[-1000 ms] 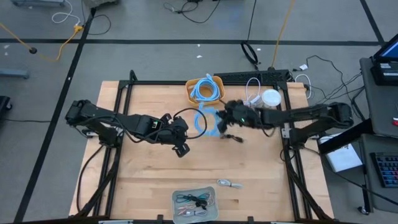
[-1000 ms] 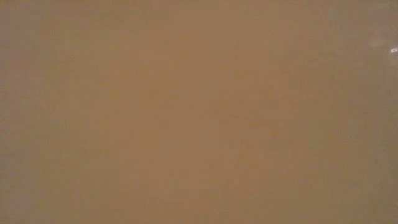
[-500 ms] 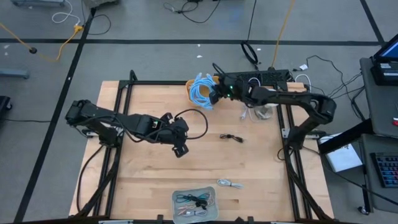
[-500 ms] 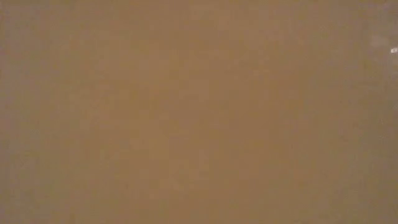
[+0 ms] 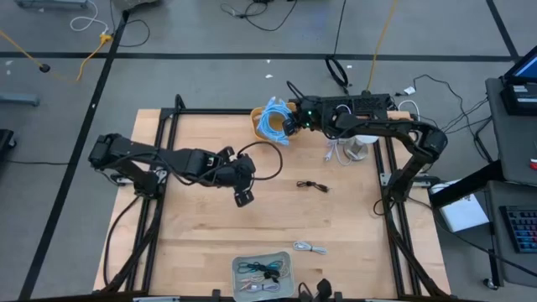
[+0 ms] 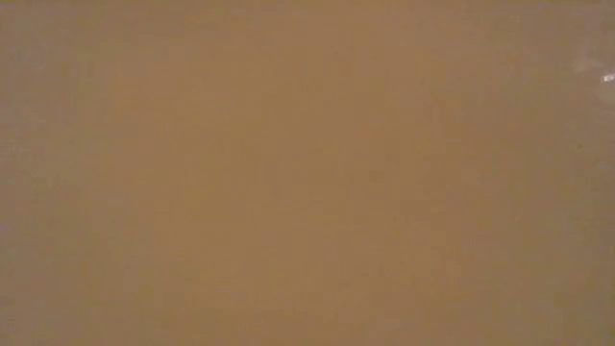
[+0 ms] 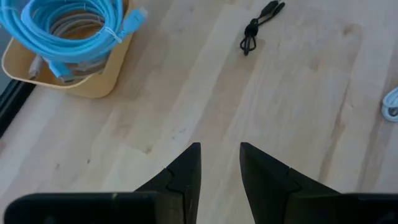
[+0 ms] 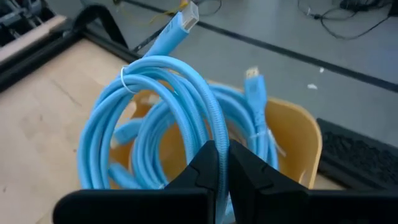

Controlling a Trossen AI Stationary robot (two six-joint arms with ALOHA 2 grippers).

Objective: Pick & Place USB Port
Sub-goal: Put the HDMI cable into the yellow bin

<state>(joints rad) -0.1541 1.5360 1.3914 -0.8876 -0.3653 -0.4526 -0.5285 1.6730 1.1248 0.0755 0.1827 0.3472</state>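
Observation:
A coiled light-blue cable hangs from my right gripper over the yellow bin at the table's far edge; more blue cable lies in the bin. From above, the right gripper stands at the bin, shut on the coil. My left gripper is open above bare wood near the table's middle, touching nothing. The low view shows only a flat brown blur. My right gripper pinches a single strand of the blue coil between its two shut fingers, on the side of the coil nearest the arm. The coil hangs around and below the fingers, over the yellow bin; one plug end sticks up beyond it.
A short black cable lies right of the table's middle, seen too from the left wrist. A white cable and a clear tray of cables sit near the near edge. White cables lie at the right.
My right gripper has swung from the table's middle to the far edge, carrying the blue coil off the wood and over the yellow bin. It is still moving there. The left arm has shifted only slightly.

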